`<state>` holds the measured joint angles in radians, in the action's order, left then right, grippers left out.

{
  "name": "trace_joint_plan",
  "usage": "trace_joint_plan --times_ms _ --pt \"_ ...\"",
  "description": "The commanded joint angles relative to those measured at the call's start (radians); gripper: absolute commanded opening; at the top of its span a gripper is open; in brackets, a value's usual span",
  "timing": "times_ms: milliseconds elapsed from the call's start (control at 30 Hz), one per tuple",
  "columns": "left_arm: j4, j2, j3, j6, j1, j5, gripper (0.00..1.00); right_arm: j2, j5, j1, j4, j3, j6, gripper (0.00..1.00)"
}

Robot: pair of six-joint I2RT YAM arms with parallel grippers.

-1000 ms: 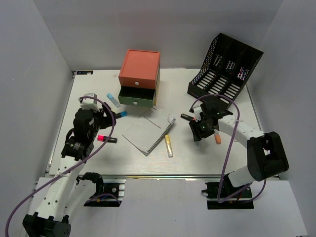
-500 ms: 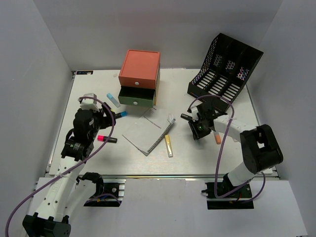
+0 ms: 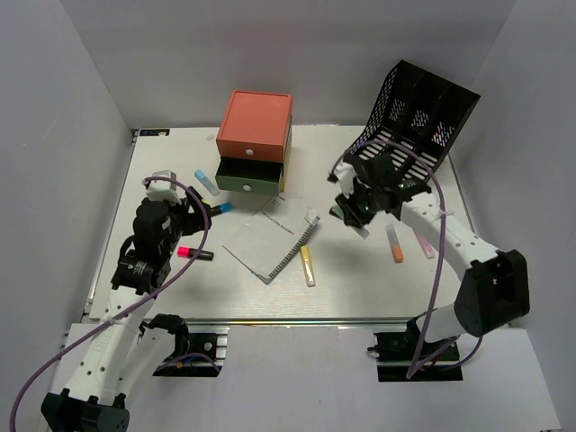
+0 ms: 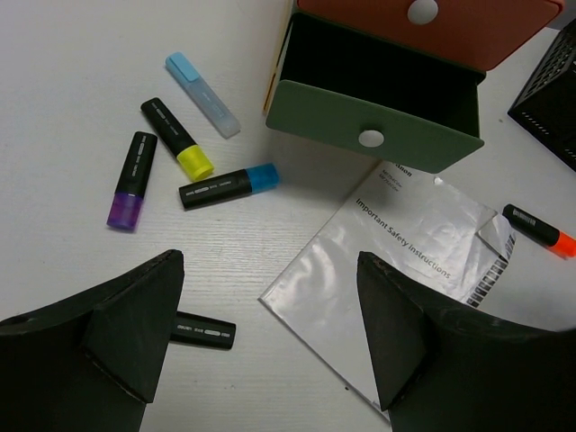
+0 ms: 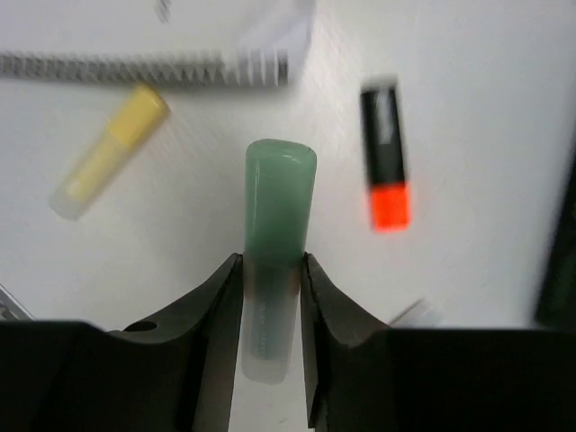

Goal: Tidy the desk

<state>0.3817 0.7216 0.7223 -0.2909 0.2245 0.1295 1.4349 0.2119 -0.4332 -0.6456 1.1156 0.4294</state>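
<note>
- The desk (image 3: pixel 360 283) fills the middle of your view, and I judge it barely begun: nothing looks stowed yet
- The drawer box (image 3: pixel 255 135) at the far side has its green drawer (image 4: pixel 373 135) pulled out (nothing shows inside), with the booklet (image 3: pixel 270 238) lying loose just near of it
- Highlighters (image 4: pixel 216 189) lie scattered left, centre and right
- Your right gripper (image 5: pixel 270 265) is clamped on a green marker (image 5: pixel 279 198); your left gripper (image 4: pixel 265 333) gapes wide, holding nothing

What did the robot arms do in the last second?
The right gripper shut on the green marker and carried it a little farther back and left. The left gripper, open, the notebook and the drawer box stayed put.
</note>
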Motion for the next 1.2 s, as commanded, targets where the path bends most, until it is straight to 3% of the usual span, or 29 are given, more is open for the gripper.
trace_joint_plan --times_ms 0,333,500,633,967,1100,1167 --pt "-0.03 -0.03 -0.023 0.015 -0.004 -0.033 0.87 0.013 0.179 -0.07 -0.059 0.201 0.172 0.0" --pt "-0.063 -0.076 -0.047 0.019 -0.004 -0.036 0.87 0.317 0.136 -0.259 0.164 0.682 0.167 0.0" --pt "-0.076 -0.096 -0.058 0.022 -0.004 -0.03 0.87 0.453 0.034 -0.332 0.34 0.725 0.216 0.0" --pt "-0.075 -0.085 -0.055 0.024 -0.004 -0.039 0.87 0.588 -0.008 -0.351 0.319 0.886 0.252 0.0" --pt "-0.083 -0.088 -0.054 0.027 -0.004 -0.079 0.87 0.691 -0.08 -0.346 0.412 0.905 0.33 0.01" --pt "-0.105 -0.087 -0.058 0.033 -0.004 -0.126 0.88 0.691 -0.086 -0.346 0.382 0.905 0.341 0.4" --pt "-0.128 -0.082 -0.066 0.032 -0.004 -0.212 0.89 0.682 -0.091 -0.349 0.376 0.906 0.33 0.46"
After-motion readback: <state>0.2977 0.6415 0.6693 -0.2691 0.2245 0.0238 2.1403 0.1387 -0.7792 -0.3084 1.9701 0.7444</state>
